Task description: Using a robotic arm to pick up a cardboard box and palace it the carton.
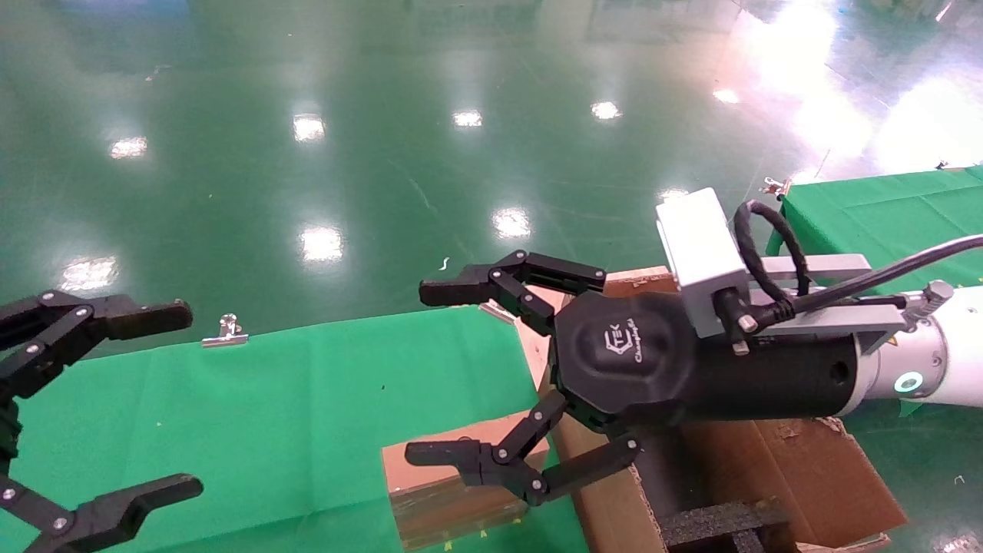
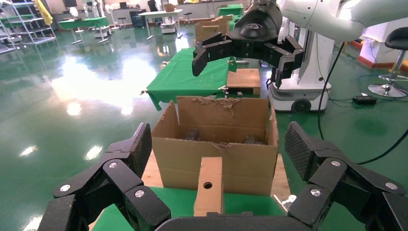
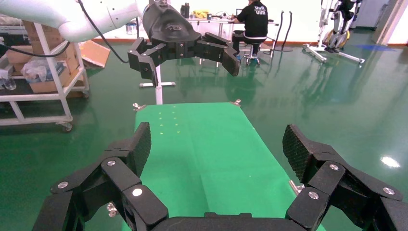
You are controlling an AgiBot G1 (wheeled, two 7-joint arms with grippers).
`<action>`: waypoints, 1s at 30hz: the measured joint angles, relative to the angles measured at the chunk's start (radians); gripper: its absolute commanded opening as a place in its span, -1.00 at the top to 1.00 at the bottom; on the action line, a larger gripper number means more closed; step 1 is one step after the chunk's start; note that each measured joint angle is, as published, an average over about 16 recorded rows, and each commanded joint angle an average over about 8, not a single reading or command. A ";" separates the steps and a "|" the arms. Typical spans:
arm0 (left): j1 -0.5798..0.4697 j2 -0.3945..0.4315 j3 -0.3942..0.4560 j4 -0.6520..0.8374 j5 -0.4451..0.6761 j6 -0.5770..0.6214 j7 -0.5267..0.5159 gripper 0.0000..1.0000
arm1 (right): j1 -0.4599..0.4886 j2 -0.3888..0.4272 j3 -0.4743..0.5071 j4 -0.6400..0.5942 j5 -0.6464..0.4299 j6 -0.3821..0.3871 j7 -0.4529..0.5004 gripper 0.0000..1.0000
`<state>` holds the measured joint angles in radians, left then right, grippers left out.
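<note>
Right gripper point(image 1: 434, 376) fingers wide apart, empty, above cardboard box point(image 1: 453, 484).

Carton point(image 1: 776, 468) partly behind right arm

On the right arm point(image 1: 948, 361) we see a white round shell, and near its end a small ring light point(image 1: 909, 382) that glows green. Next comes a black cylinder with one round hole, then a black rounded palm with a white hexagon logo and some letters. A silver camera block point(image 1: 700, 250) sits on a grey metal bracket, and a black cable point(image 1: 768, 253) makes a loop beside it. The right gripper point(image 1: 434, 372) has black fingers made of several links, with small silver screws at each joint. The left gripper point(image 1: 165, 399) is the same kind — all black, silver screws. Its pads point(image 2: 302, 150) carry a fine dotted texture.
</note>
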<state>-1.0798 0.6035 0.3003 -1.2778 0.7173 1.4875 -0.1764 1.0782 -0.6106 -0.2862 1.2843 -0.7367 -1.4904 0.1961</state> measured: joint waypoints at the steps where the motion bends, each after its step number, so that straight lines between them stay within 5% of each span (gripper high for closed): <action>1: 0.000 0.000 0.000 0.000 0.000 0.000 0.000 -1.00 | 0.000 0.000 0.000 0.000 0.000 0.000 0.000 -1.00; 12: 0.000 0.000 0.000 0.000 0.000 0.000 0.000 -0.96 | 0.000 0.000 0.000 0.000 0.000 0.000 0.000 -1.00; 20: 0.000 0.000 0.000 0.000 0.000 0.000 0.000 0.91 | 0.000 0.000 0.000 0.000 0.000 0.000 0.000 -1.00; 30: 0.000 0.000 0.000 0.000 0.000 0.000 0.000 1.00 | 0.042 -0.005 -0.034 -0.006 -0.073 -0.012 0.014 -1.00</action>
<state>-1.0799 0.6036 0.3005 -1.2776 0.7172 1.4876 -0.1762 1.1197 -0.6153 -0.3203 1.2780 -0.8097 -1.5021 0.2099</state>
